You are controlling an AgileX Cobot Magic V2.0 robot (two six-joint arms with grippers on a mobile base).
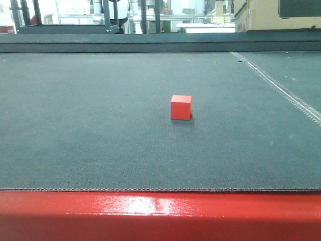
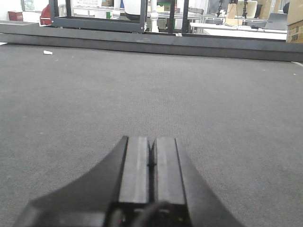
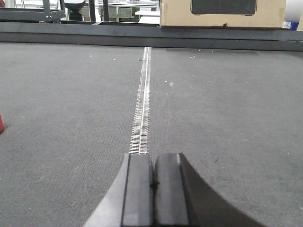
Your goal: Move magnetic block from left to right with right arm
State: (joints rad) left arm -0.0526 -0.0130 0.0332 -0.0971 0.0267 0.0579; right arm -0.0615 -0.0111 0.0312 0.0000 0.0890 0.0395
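Spanning the table (image 1: 150,216), a grey mat (image 1: 90,150) bears the magnetic block (image 1: 180,107).

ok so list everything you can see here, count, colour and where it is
magnetic block: one, bright red, on the mat near the middle, nothing touching it
mat: one, dark grey, covering the tabletop
seam: one, pale stitched line, across the mat's right part
table rim: one, glossy red, along the near edge
cardboard box: at least one, tan, beyond the far edge on the right
white scrap: one, white, far left of the mat
left gripper: one, black, shut, held well above the table
right gripper: one, black, shut, held well above the table
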